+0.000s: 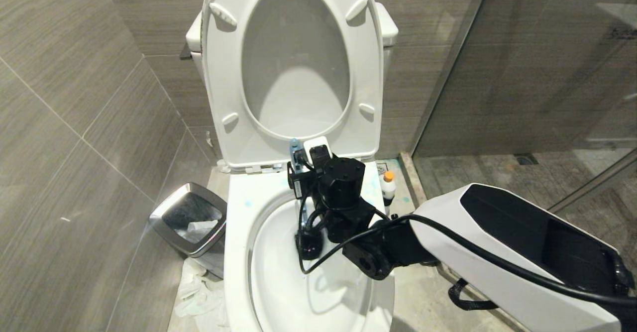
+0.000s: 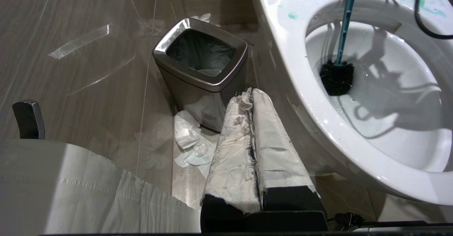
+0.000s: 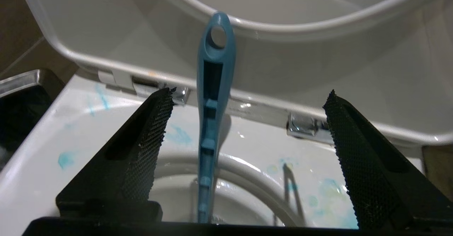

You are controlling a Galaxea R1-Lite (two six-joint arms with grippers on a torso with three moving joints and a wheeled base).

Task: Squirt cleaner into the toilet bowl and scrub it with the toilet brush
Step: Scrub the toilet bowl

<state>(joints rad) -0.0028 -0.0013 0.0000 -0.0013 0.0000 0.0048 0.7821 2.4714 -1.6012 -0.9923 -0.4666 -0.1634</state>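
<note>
The 2 black ridged fingers (image 3: 148, 140) of your right gripper (image 3: 247, 130) stand wide apart, and neither one touches the long blue-grey plastic toilet brush (image 3: 214, 98) that stands between them, nearer to 1 finger than the other. The brush leans with its handle tip, which has a round hole, against the raised white seat (image 1: 293, 68). Its round black bristle head (image 2: 337, 77) sits down inside the big white shiny toilet bowl (image 2: 300, 87). You can see teal-blue smears on the white rim (image 3: 67, 158). Your left gripper (image 2: 253, 130) hangs low beside the bowl, its 2 paper-wrapped fingers pressed together on nothing. Just past it stands a shiny steel square bin (image 2: 200, 73) with crumpled white paper (image 2: 189, 137) at its foot. Farther off, the small white plastic cleaner bottle with an orange cap (image 1: 387, 187) stands on the floor by the bowl's right side.
</note>
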